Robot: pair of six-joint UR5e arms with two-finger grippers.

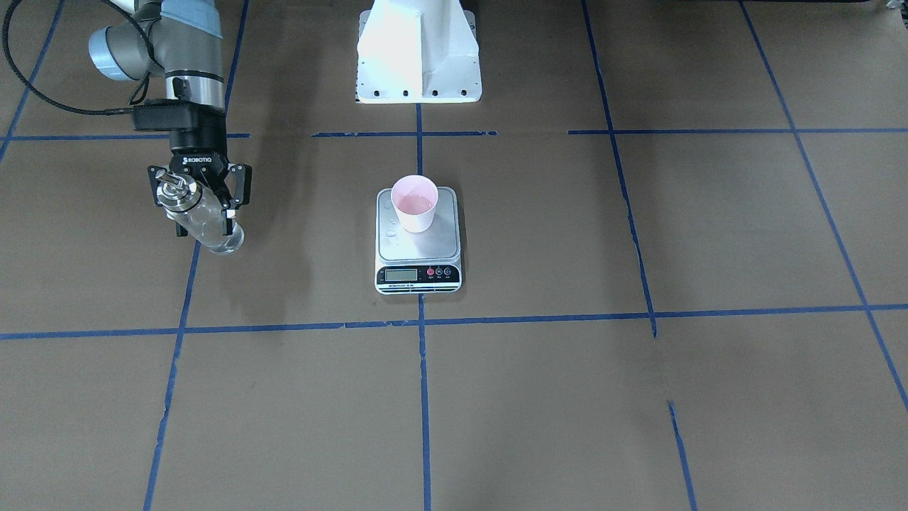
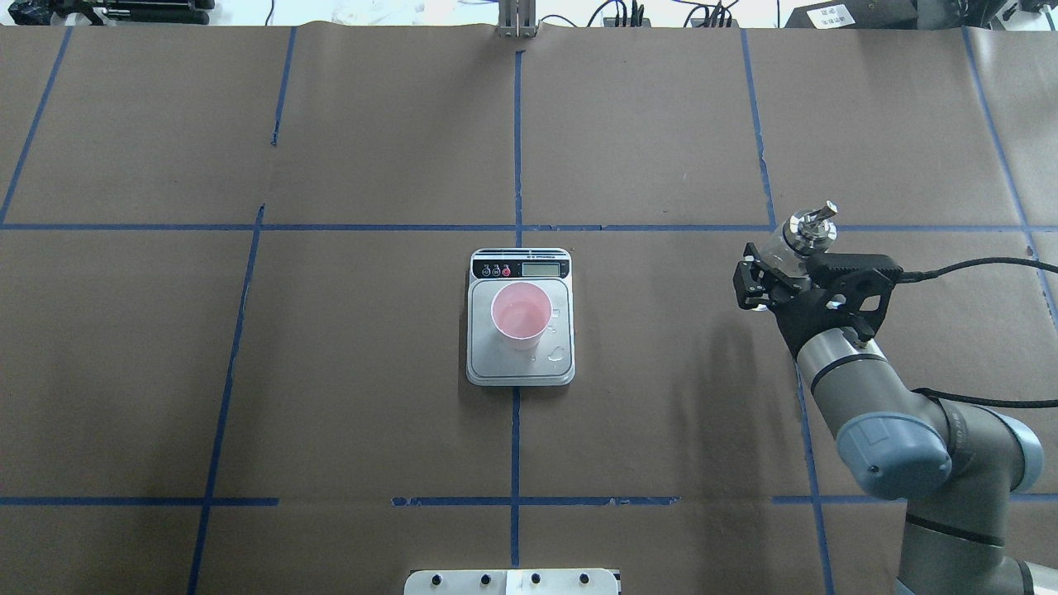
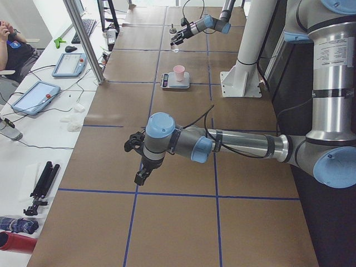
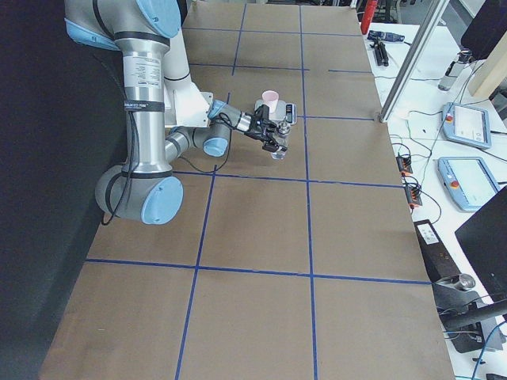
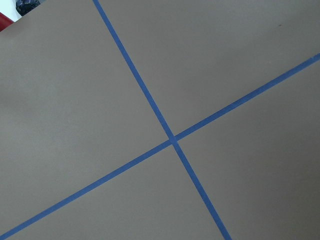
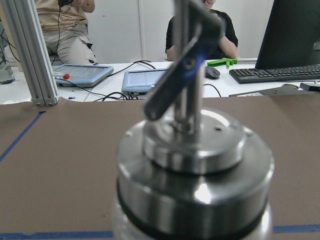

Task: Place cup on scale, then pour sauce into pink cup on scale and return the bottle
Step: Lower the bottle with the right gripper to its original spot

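The pink cup (image 1: 415, 204) stands upright on the scale (image 1: 418, 248) at the table's middle, with clear liquid in its bottom; it also shows in the overhead view (image 2: 521, 314), on the scale (image 2: 521, 368). A few droplets lie on the platform. My right gripper (image 1: 206, 213) is shut on the clear glass bottle (image 1: 213, 231), held tilted well to the robot's right of the scale. Its metal collar and spout fill the right wrist view (image 6: 195, 170). My left gripper (image 3: 139, 175) shows only in the exterior left view, over bare table; I cannot tell if it is open.
Brown paper with blue tape lines (image 5: 172, 140) covers the table. The white robot base (image 1: 418, 53) stands behind the scale. Operators, tablets and a keyboard (image 6: 275, 74) lie beyond the far edge.
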